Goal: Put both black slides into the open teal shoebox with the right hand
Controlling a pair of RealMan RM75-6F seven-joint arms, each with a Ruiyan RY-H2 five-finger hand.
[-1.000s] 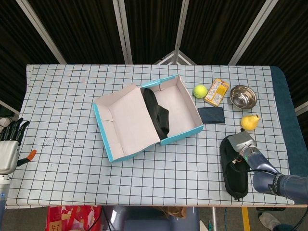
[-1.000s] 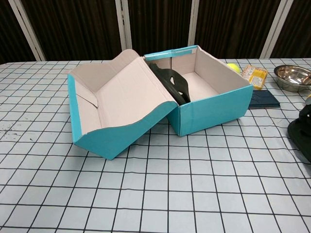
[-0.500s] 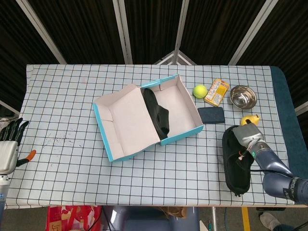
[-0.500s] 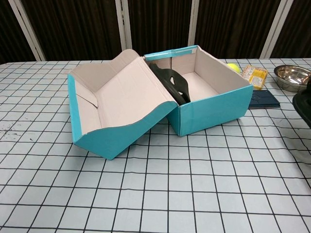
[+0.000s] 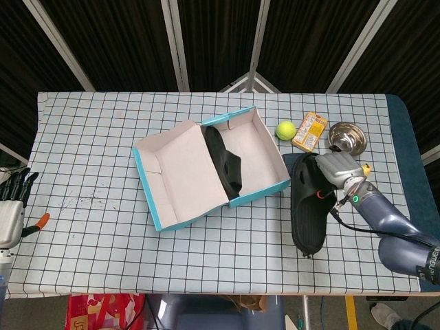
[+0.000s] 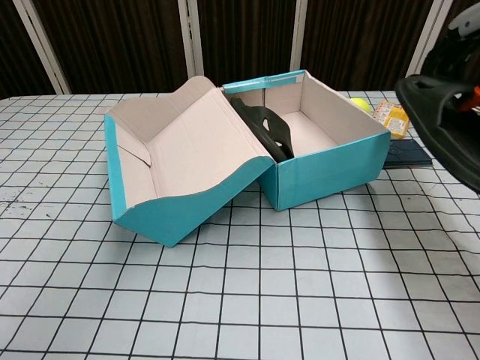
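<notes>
Checked worktop [image 5: 89, 151], dark curtains behind. Right hand [image 5: 337, 172] had its fingers wrapped on one slide [image 5: 307, 210], lifted just right of the teal box [image 5: 271, 189]; other slide [image 5: 227, 161] lay inside. Left hand [image 5: 12, 206] idle at worktop edge, fingers straight, apart.

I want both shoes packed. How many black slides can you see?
2. One black slide leans inside the teal shoebox; the other slide is held by the right hand, right of the box.

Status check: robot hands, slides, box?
Right robot hand holds second slide aloft, beside teal shoebox. First slide inside. Left robot hand idle, open.
</notes>
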